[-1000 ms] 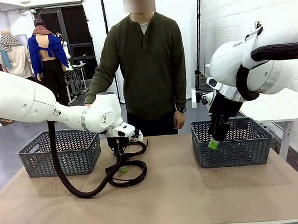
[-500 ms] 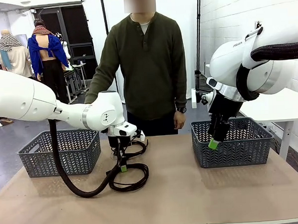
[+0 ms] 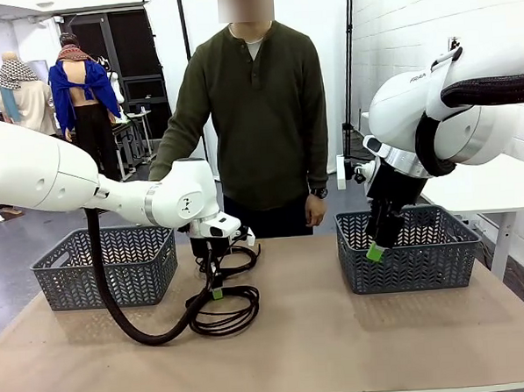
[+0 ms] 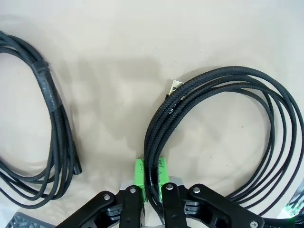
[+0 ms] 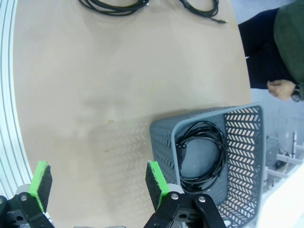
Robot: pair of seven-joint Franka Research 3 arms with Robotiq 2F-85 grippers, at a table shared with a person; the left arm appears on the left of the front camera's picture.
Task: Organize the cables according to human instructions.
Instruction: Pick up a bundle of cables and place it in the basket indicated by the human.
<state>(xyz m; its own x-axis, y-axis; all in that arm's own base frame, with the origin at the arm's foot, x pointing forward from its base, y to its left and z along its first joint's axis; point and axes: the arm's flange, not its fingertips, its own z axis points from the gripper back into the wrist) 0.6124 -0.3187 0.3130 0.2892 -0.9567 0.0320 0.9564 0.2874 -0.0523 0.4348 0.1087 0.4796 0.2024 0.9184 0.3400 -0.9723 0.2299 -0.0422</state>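
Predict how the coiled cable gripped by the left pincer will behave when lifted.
Probably floppy: the coiled cable is thin loose loops, so it should sag from the left pincer. Its loops, already fanned apart, may spread further.

The left hand (image 3: 216,294) points down, fingers pinched together; the right hand (image 3: 376,253) hangs wide open.

The one readable mark is small grey lettering beginning "FRAN" on the white shell of the right arm (image 3: 415,100), high above the grey basket (image 3: 409,258); the rest cannot be made out. A small pale tag (image 4: 176,85) on the braided cable (image 4: 213,78) shows no legible print.
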